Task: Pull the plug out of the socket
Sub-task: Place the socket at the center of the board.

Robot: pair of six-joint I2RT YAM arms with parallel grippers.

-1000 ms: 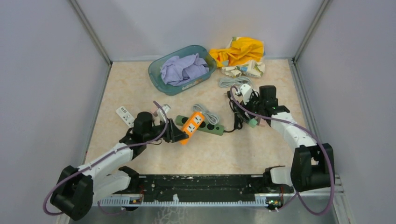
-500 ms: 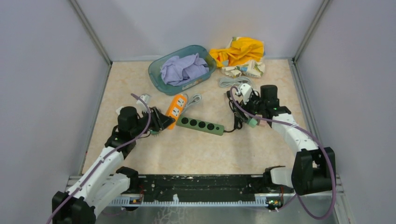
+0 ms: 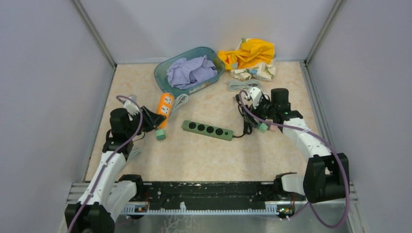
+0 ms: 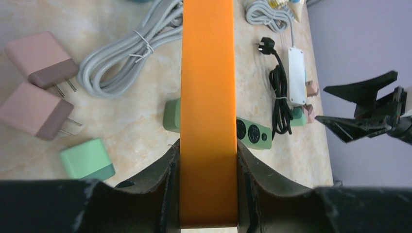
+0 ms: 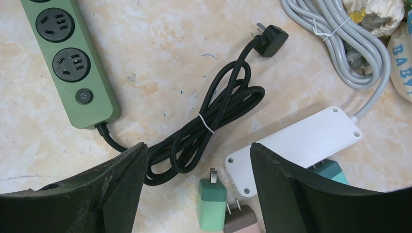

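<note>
Left of middle above the tabletop (image 3: 194, 155), the orange socket strip (image 3: 165, 108) is clamped across its width by the left gripper (image 4: 208, 162), its far end pointing toward the rear edge. A green plug (image 4: 87, 158) lies loose on the tabletop beside it. Near the right edge, the right gripper (image 5: 198, 150) hangs with its jaws spread wide over a black cord (image 5: 214, 116), gripping nothing.

A: Back of desk (image 3: 204, 155): teal plastic basket (image 3: 158, 80), lilac cloth (image 3: 190, 70) in it; yellow cloth heap (image 3: 248, 52) to its right.
B: Mid-desk: long green power strip (image 3: 208, 130), coiled black cord (image 5: 209, 126) at its right end. Left of it, before the basket: orange power strip (image 3: 165, 108). Right of the cord: white power strip (image 5: 296, 145).
</note>
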